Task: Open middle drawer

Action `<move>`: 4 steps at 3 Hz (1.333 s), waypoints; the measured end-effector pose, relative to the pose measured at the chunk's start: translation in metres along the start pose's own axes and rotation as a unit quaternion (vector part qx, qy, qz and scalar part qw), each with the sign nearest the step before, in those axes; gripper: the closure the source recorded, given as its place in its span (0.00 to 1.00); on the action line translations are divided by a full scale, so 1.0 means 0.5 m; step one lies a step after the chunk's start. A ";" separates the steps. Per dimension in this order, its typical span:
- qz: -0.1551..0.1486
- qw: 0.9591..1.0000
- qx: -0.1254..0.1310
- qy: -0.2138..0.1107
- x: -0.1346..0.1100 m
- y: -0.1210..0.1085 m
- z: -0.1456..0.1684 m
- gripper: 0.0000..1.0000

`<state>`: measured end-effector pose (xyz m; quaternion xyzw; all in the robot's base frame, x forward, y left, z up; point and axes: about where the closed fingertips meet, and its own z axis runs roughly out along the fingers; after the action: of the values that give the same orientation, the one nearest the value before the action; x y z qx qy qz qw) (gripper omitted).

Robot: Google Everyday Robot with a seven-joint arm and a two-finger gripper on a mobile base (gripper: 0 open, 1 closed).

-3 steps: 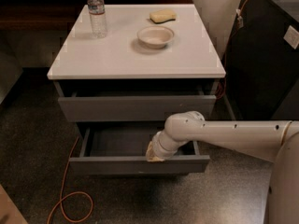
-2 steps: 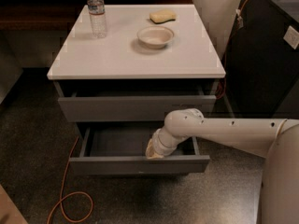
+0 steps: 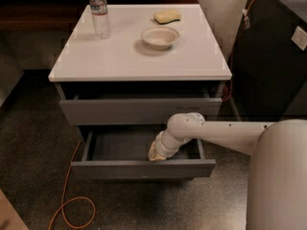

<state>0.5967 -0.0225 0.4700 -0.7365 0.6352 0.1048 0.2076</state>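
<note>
My white arm extended from the right, wrist bent down. Gripper sat inside the flat dark-grey middle drawer, apparently touching the back of the front panel. The drawer stood pulled out under the white-topped cabinet. Grip state: couldn't tell.

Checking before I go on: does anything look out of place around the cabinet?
Nothing spilled or damaged. The top drawer also stands slightly ajar, above the pulled-out middle drawer, where the gripper sits behind the front panel. An orange cable loops on the floor beside it.
</note>
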 end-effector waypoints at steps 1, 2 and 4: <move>0.004 1.000 0.002 -0.001 0.017 -0.024 0.042 1.00; 0.012 1.000 0.002 0.004 0.040 -0.048 0.076 1.00; 0.024 0.999 -0.018 0.014 0.063 -0.041 0.126 1.00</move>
<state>0.6289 -0.0207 0.4044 -0.7262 0.6534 0.1106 0.1829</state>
